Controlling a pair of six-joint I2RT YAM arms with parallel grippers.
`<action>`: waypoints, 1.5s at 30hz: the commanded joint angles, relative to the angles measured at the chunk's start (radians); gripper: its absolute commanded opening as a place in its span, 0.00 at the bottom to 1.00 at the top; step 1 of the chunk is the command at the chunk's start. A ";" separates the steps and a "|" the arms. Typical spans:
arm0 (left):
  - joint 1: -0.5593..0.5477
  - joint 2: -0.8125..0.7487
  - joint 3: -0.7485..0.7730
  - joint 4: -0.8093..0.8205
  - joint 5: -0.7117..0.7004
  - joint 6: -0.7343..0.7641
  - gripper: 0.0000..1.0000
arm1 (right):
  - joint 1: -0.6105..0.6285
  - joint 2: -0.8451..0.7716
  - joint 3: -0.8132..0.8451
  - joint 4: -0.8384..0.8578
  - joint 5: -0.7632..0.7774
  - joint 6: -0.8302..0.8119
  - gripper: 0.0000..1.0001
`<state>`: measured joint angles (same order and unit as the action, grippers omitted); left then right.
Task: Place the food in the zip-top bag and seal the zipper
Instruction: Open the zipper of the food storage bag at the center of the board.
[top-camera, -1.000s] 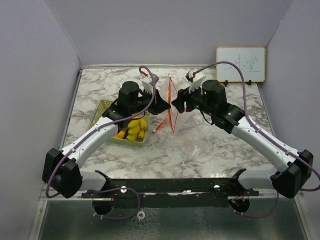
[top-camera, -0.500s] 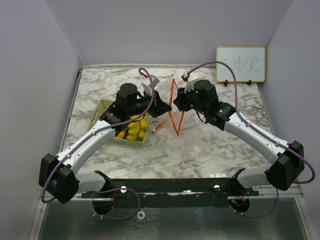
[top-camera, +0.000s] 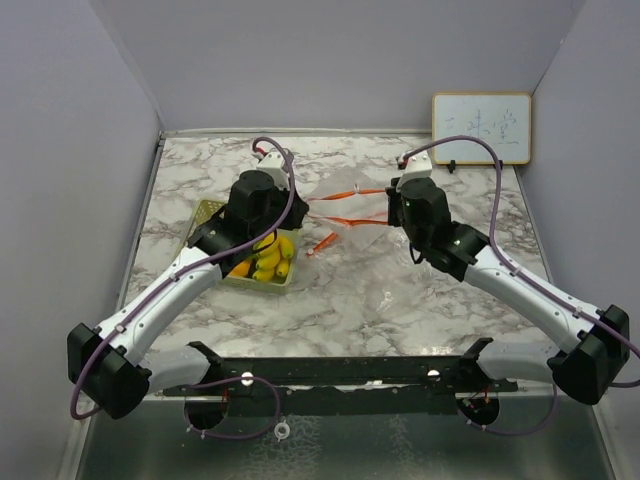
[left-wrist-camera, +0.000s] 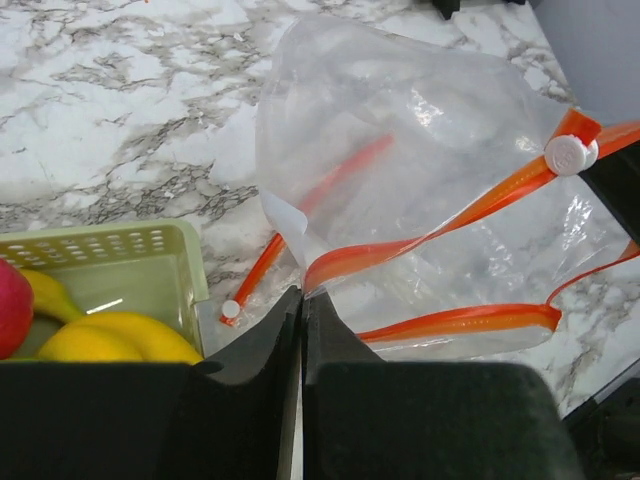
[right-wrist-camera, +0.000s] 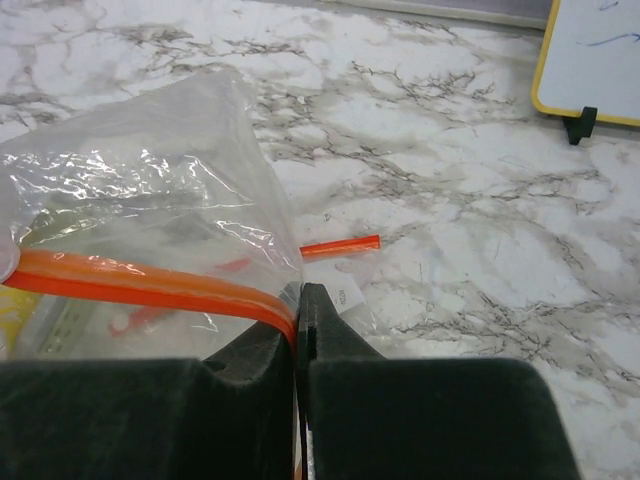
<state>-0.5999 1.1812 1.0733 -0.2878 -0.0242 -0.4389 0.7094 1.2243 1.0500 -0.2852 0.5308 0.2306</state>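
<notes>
The clear zip-top bag (top-camera: 345, 205) hangs stretched between my two grippers above the marble table, its mouth spread. My left gripper (left-wrist-camera: 303, 293) is shut on one end of the red-orange zipper (left-wrist-camera: 430, 235). My right gripper (right-wrist-camera: 298, 290) is shut on the zipper (right-wrist-camera: 150, 285) at the bag's (right-wrist-camera: 150, 190) other side. From above, the left gripper (top-camera: 303, 204) and right gripper (top-camera: 392, 207) face each other across the bag. The food (top-camera: 266, 255), yellow banana shapes and orange pieces, lies in the pale green tray (top-camera: 203, 214) under the left wrist.
Another clear bag with an orange zipper (top-camera: 322, 243) lies on the table under the bag. A small whiteboard (top-camera: 481, 128) stands at the back right. Grey walls close in the table on three sides. Purple cables loop over both arms.
The bag hung upright and narrow between the grippers; now the arms have drawn apart, spreading it wide and lower. The right gripper has shut on the zipper.
</notes>
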 joint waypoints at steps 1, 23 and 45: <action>0.014 -0.022 -0.011 0.090 -0.024 -0.049 0.14 | -0.014 -0.037 -0.012 0.078 -0.028 -0.016 0.02; -0.030 -0.028 -0.122 0.437 0.269 -0.217 0.84 | 0.030 0.073 0.087 0.087 -0.068 0.009 0.02; -0.198 0.030 -0.048 0.234 -0.104 -0.122 0.95 | 0.077 0.106 0.145 0.073 -0.043 0.005 0.02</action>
<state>-0.7887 1.2041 0.9867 0.0116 0.0452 -0.5869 0.7780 1.3418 1.1694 -0.2180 0.4572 0.2348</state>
